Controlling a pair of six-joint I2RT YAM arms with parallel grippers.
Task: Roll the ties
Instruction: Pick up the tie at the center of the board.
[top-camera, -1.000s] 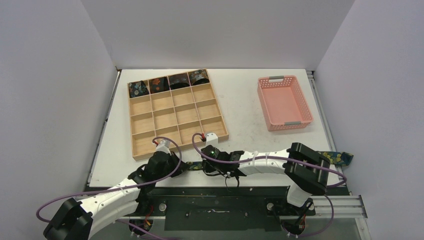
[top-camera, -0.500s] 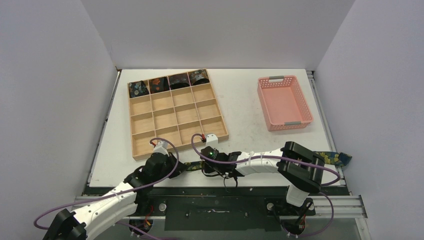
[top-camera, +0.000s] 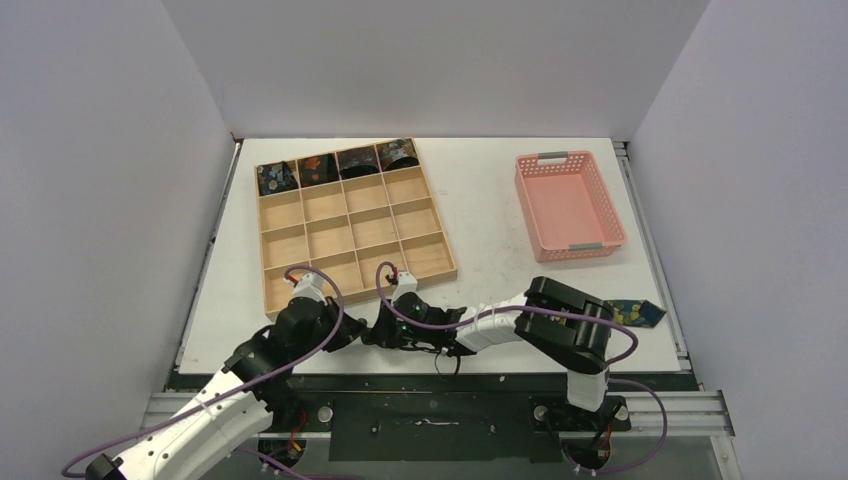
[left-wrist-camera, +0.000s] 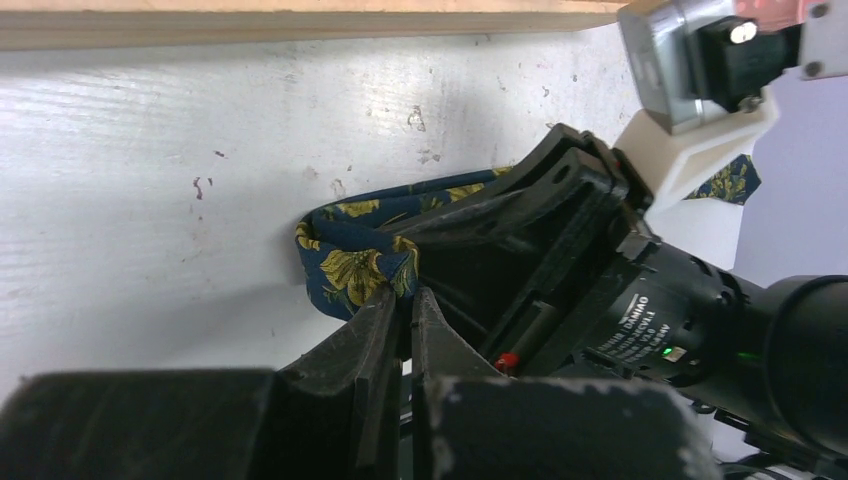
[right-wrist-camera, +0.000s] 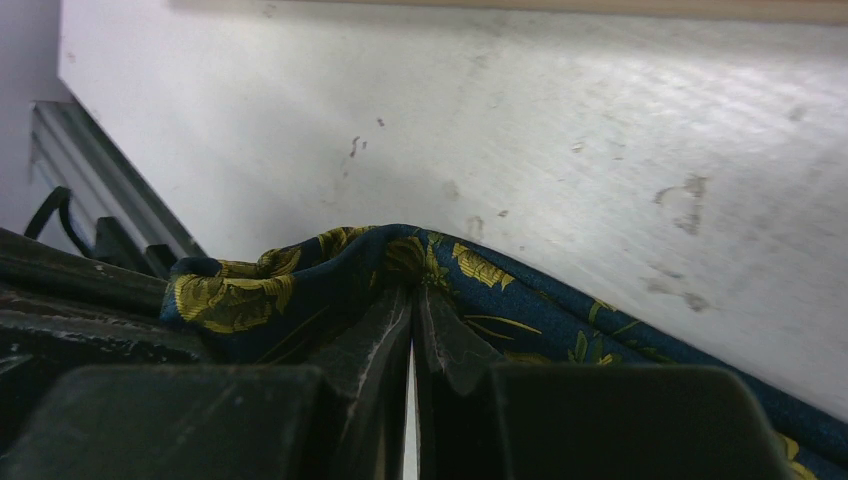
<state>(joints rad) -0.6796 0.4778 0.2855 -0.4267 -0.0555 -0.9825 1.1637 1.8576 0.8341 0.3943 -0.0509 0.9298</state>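
Note:
A dark navy tie with yellow floral print lies along the table's near edge; its wide end (top-camera: 634, 313) shows at the right. Its narrow end is bunched between both grippers (left-wrist-camera: 352, 258) (right-wrist-camera: 300, 285). My left gripper (top-camera: 345, 330) (left-wrist-camera: 402, 292) is shut on the tie's folded end. My right gripper (top-camera: 378, 330) (right-wrist-camera: 413, 290) is shut on the tie right beside it. Several rolled ties (top-camera: 338, 166) fill the far row of the wooden tray (top-camera: 352, 234).
A pink plastic basket (top-camera: 568, 205) stands at the far right. The wooden tray's near edge (left-wrist-camera: 300, 25) is just beyond the grippers. The table's front rail lies directly below both arms.
Both grippers moved left along the near edge, dragging the tie. Its wide end slid left from the table's right edge onto the table. The right arm folded inward.

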